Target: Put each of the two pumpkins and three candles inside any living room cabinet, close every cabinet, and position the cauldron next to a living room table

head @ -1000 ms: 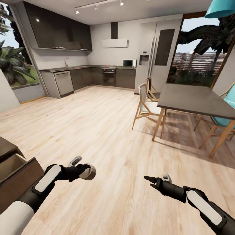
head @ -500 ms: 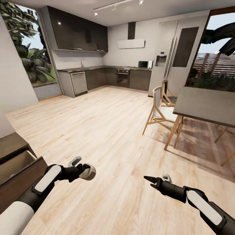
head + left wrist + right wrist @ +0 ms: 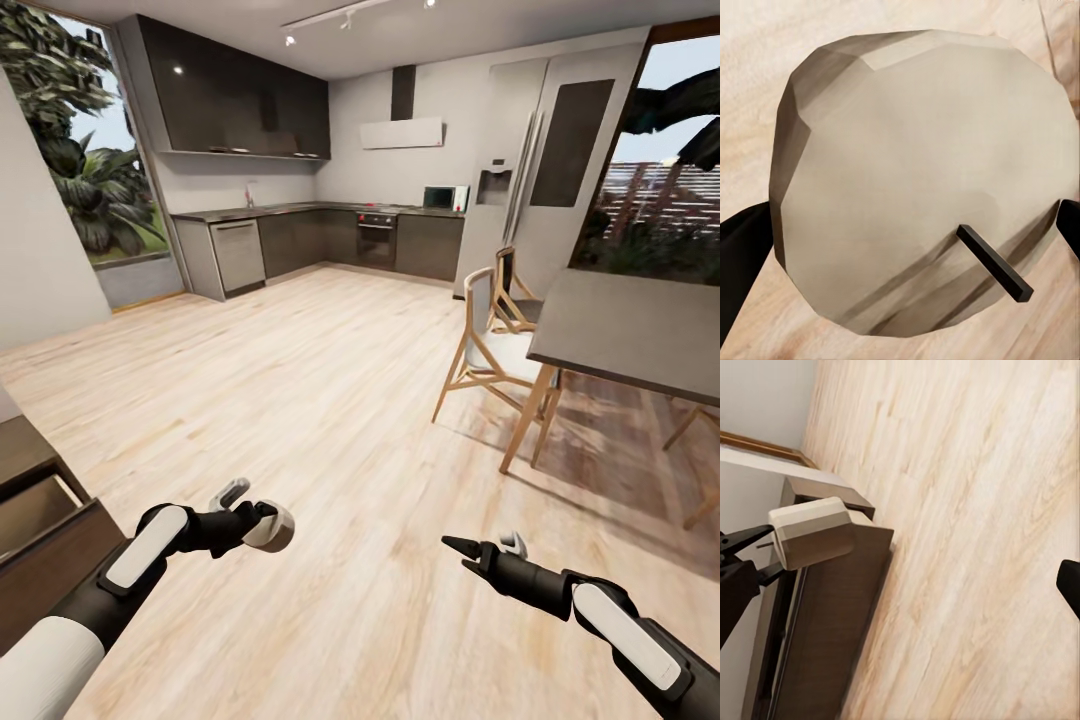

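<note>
A wide open-plan room with a pale wood floor stretches ahead, with a dark grey kitchen along the far wall and a tall fridge to its right. On the right stands a grey dining surface on wooden legs, with a wooden chair just beside it. At the near left edge is the cabinet, low and dark brown, with one pull-out front open; the right wrist view shows it too. Both arms reach forward low over the floor. The left hand is clenched around a candle, a stubby pale cylinder, held above the floor just beside the open cabinet front; up close in the left wrist view the candle shows its flat pale top and short dark wick, and in the right wrist view it hangs in front of the cabinet. The right hand grasps nothing, its dark fingers apart over bare floor
</note>
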Tool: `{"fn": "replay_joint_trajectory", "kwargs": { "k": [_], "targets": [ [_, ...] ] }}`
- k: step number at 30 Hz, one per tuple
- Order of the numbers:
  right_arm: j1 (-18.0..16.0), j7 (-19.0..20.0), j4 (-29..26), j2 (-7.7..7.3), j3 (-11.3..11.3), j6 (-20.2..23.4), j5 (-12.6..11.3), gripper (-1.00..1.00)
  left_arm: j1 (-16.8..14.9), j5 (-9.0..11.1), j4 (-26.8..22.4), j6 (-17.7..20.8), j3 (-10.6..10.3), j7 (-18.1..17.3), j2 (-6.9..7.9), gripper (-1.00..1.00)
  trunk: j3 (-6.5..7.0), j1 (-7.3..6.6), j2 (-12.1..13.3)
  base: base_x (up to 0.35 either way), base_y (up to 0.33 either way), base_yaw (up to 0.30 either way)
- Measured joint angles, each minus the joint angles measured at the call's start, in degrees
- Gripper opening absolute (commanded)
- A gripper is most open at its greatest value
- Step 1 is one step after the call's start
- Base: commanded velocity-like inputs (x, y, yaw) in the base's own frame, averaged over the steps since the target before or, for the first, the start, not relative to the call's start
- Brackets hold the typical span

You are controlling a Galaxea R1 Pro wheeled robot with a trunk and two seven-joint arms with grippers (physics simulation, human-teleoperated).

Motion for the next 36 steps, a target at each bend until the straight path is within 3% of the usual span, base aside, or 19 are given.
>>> {"fn": "replay_joint_trajectory", "kwargs": {
  "k": [4,26,36],
  "targets": [
    [0.0,0.0,0.1,0.00,0.0,0.0,0.0,1.00,0.0,0.5,-0.4,0.0,0.1,0.0,0.06,-1.00,0.00,0.00,0.0,0.008,-0.007,0.000],
    [0.0,0.0,0.0,0.00,-0.1,0.1,-0.1,1.00,0.0,0.6,-0.1,0.0,0.1,0.0,-0.03,-1.00,3.95,-4.82,8.8,0.000,0.000,0.004],
    [0.0,0.0,-0.1,0.00,0.0,0.1,0.0,1.00,0.0,0.5,-0.1,0.0,0.1,0.0,-0.02,-1.00,5.74,-7.02,12.8,0.000,0.000,0.245]
  ]
}}
